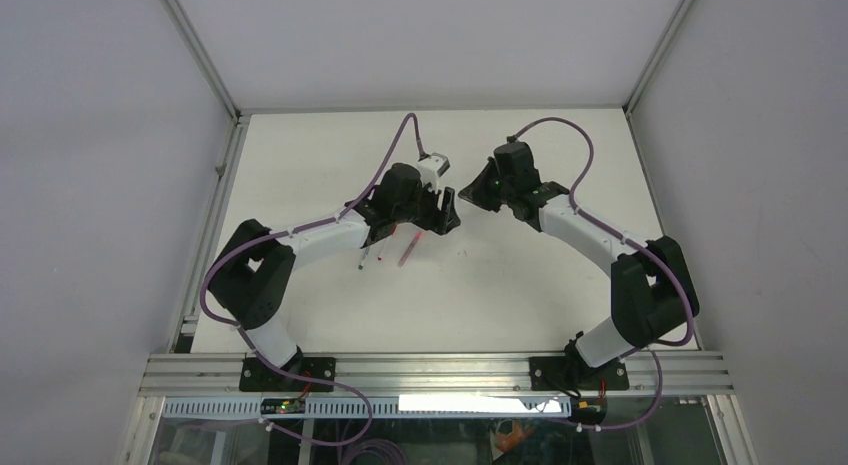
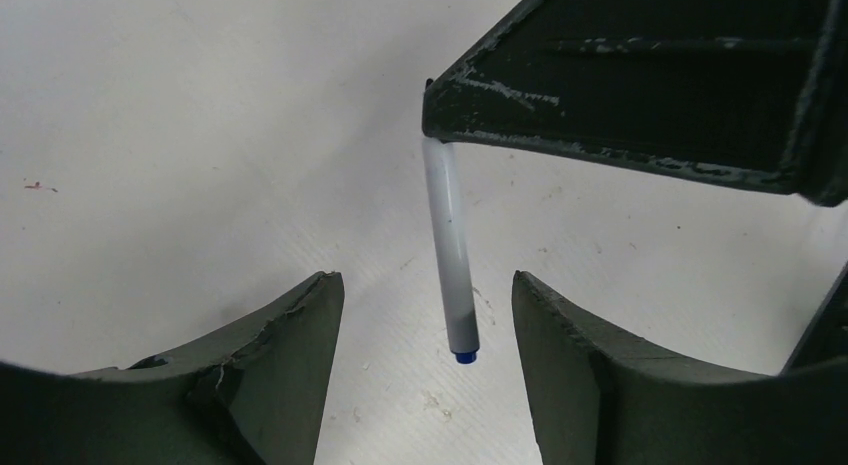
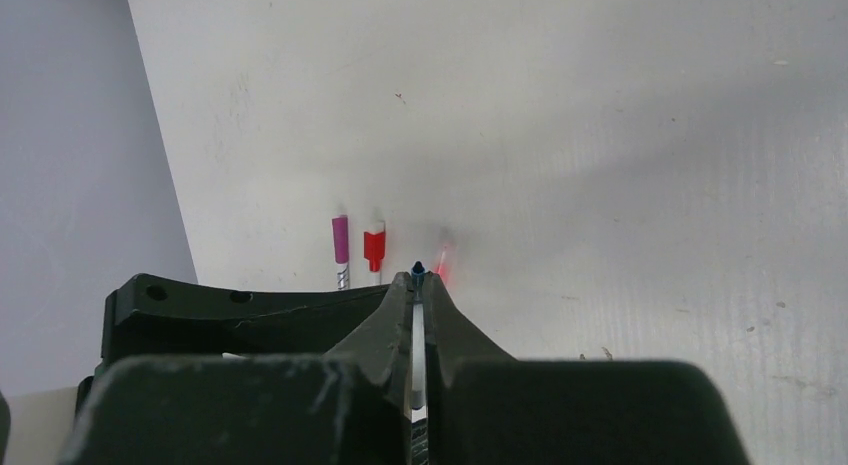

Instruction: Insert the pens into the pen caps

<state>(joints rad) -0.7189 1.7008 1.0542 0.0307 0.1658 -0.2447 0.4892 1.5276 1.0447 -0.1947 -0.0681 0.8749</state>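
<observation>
I've the uncapped blue pen [image 2: 450,255] clamped in the right gripper [image 3: 415,281], left gripper [image 2: 425,282] jaws apart; pink pen [image 3: 341,240], red pen [image 3: 374,248] look capped.

There is a white pen [image 2: 447,235] with a blue tip, a magenta-ended pen [image 3: 341,239] and a red-ended pen [image 3: 374,248].

A white table [image 1: 500,285] (scuffed, with a small red mark [image 2: 38,186] on it) lay between pale grey walls [image 1: 90,135] and slanting metal posts [image 1: 200,50], an aluminium rail [image 1: 430,370] along its near edge.
</observation>
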